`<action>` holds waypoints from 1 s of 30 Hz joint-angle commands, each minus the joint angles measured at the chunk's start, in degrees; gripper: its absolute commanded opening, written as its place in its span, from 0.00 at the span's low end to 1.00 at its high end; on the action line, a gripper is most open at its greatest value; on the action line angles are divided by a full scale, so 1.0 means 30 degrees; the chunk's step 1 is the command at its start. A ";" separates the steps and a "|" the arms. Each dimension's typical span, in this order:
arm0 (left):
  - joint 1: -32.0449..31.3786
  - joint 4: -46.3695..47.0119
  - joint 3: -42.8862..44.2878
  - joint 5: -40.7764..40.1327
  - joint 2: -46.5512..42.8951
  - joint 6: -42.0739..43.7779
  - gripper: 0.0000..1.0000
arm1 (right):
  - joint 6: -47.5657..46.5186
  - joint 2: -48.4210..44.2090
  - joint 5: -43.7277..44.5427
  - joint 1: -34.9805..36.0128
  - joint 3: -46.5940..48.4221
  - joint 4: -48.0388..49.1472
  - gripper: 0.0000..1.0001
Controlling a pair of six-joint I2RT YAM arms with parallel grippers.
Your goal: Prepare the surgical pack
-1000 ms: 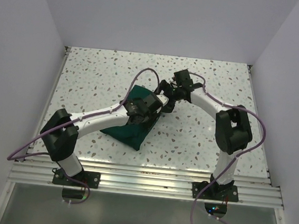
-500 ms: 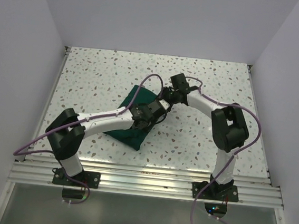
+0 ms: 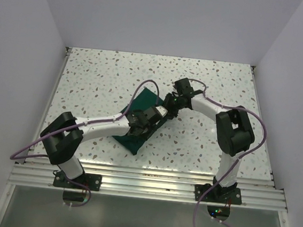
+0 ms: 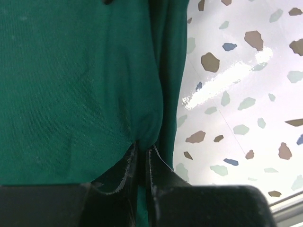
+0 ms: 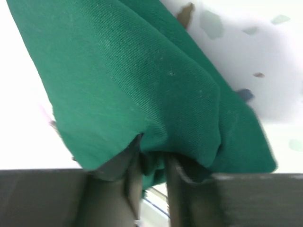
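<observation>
Currently we have left fingers and right fingers each pinching a fold of the surgical pack, bulk beyond the tips on the counter. Shallow bites; opposing pull could slip one.

surgical pack — narrower, flatter | left fingers, right fingers — shifted nearer the bases

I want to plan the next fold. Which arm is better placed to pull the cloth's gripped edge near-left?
Probably left. The left gripper and right gripper pinch the green cloth, but the left arm lies across it and could retract; the right must stretch.
</observation>
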 commanded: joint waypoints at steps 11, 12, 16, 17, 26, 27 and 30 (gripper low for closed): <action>0.0613 -0.2207 0.1595 0.3124 -0.2729 -0.0644 0.31 | -0.5542 -0.3907 -0.0609 -0.1077 -0.0445 -0.3675 0.56; 0.0671 -0.2062 0.1829 0.3475 -0.2847 -0.0615 0.37 | -0.5484 -0.3967 -0.0756 -0.1135 -0.0238 -0.3823 0.56; 0.1051 -0.1593 0.2212 0.4210 -0.2819 -0.0615 0.41 | -0.4986 -0.3793 -0.1635 -0.1370 0.0611 -0.3795 0.53; 0.1081 -0.1447 0.2242 0.4327 -0.2615 -0.0644 0.41 | -0.5015 -0.3618 -0.1637 -0.1399 0.1107 -0.3940 0.53; 0.1433 -0.1561 0.2769 0.3920 -0.1149 -0.0555 0.48 | -0.3758 -0.3615 -0.2983 -0.2923 -0.0702 -0.2480 0.54; 0.1433 -0.1534 0.2740 0.3889 -0.1062 -0.0556 0.49 | -0.3117 -0.3703 -0.3042 -0.2894 -0.0937 -0.2216 0.54; 0.1433 -0.1212 0.2505 0.3743 -0.0856 -0.0380 0.53 | -0.1476 -0.4346 -0.3219 -0.2894 -0.2575 -0.0373 0.59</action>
